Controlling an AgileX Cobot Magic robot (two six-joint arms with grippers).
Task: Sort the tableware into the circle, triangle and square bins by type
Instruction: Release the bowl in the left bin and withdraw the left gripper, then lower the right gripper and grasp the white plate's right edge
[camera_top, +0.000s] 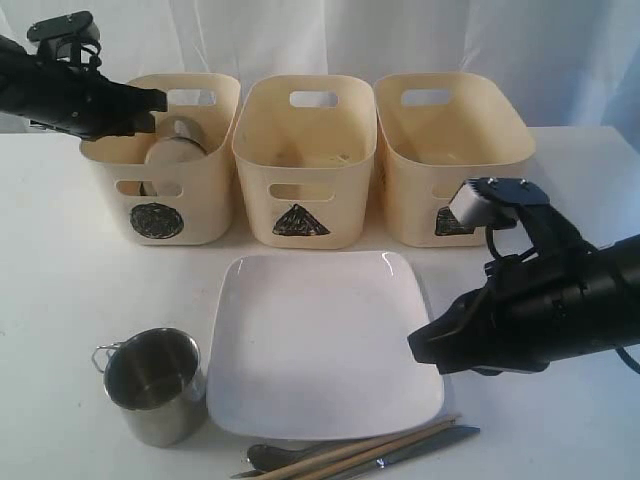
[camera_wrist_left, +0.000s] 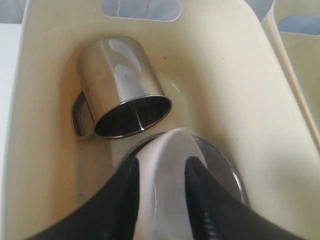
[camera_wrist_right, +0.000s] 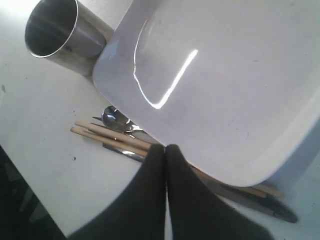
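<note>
The step in hand looks like the drop of a bowl into the circle bin (camera_top: 205, 215). The left end effector (camera_wrist_left: 162, 160) hangs inside that bin beside a steel mug (camera_wrist_left: 117, 75) that lies on its side. Its fingers (camera_wrist_left: 127, 200) stand apart with a pale rounded shape between them and the steel rim of the bowl (camera_wrist_left: 225, 170) just beside; I cannot tell whether they press on it or hang free of it. The right end effector (camera_wrist_right: 165, 148) is closed on nothing, poised low at the edge of the large white square plate (camera_top: 320, 340), just above where the chopsticks (camera_top: 370, 448), knife (camera_top: 430, 440) and spoon (camera_wrist_right: 116, 119) slip under that edge. A second mug (camera_top: 152, 385) stands upright on the counter (camera_top: 60, 300), touching the plate's corner. The next move likely calls for the left arm to lift clear and reach for that mug, and for the right fingers to spread before anything flat can be taken. The triangle bin (camera_top: 305, 170) and square bin (camera_top: 420, 200) stand in a row with the first. The counter is plain matte white, and pale curtains (camera_top: 400, 40) hang behind.
</note>
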